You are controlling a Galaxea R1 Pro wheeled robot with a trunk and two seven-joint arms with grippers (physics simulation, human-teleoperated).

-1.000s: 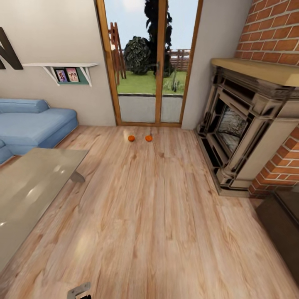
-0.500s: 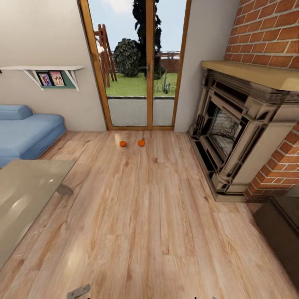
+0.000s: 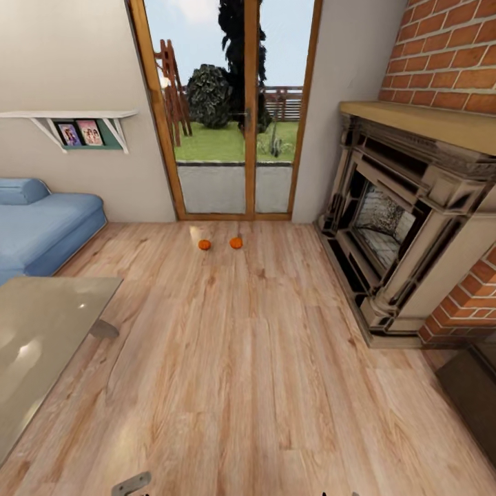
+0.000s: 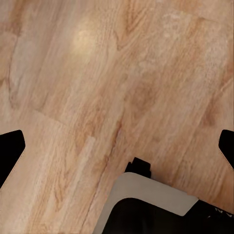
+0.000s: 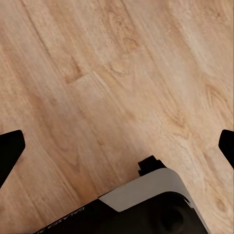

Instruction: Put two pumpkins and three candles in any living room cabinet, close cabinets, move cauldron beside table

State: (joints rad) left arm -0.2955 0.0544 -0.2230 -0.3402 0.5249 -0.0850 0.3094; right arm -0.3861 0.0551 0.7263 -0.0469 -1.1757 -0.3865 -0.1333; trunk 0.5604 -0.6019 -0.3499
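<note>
I've swung the view a touch rightward over the last second, so the two pumpkins [image 3: 204, 244] [image 3: 236, 242] now sit nearly dead ahead on the wood floor [image 3: 262, 372], just before the glass door [image 3: 234, 110] and well apart from me. The glossy grey desk [image 3: 41, 337] stays at my left. Both wrist views show the left tool [image 4: 117, 146] and right tool [image 5: 117, 146] spread wide over bare boards, gripping nothing, so I judge I'm still driving in.

Black fingers [image 4: 9, 148], grey-edged black base with faint lettering.
</note>
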